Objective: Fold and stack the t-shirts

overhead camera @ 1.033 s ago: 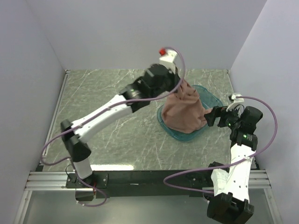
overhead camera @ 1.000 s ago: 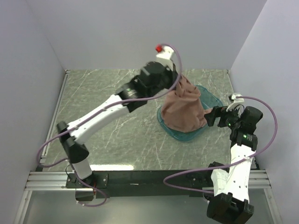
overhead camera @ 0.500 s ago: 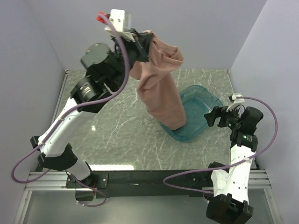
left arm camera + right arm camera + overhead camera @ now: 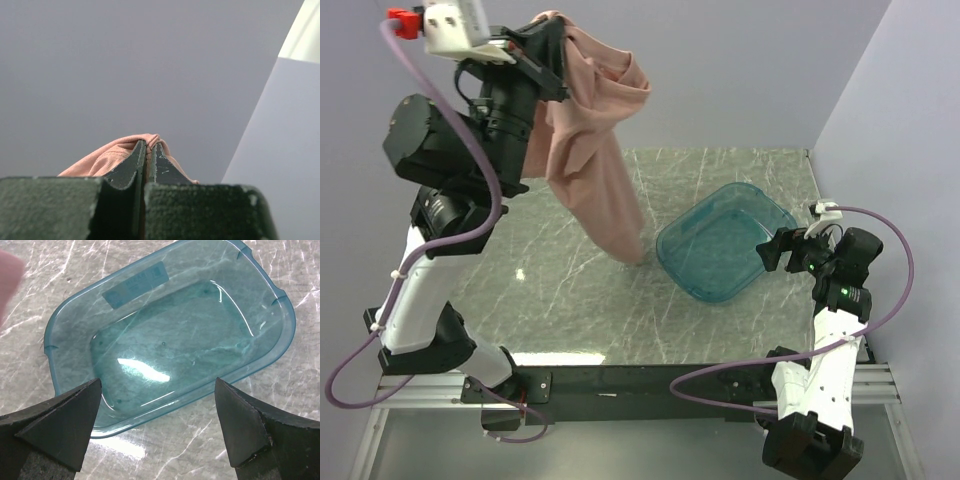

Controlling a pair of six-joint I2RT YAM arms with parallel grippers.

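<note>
The table (image 4: 570, 300) has a grey-green marbled top with pale veins and a light rim along its left and rear edges. A teal translucent plastic bin (image 4: 725, 243) stands on its right half, open side up, turned at an angle to the edges, with a pale label showing through it. The salmon-pink t-shirt (image 4: 600, 170) hangs down just left of the bin; whether its lower end touches the top cannot be told.

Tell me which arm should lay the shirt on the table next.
Left: the left gripper is shut on the hanging pink t-shirt; the right gripper is open and empty, facing the teal bin.
</note>
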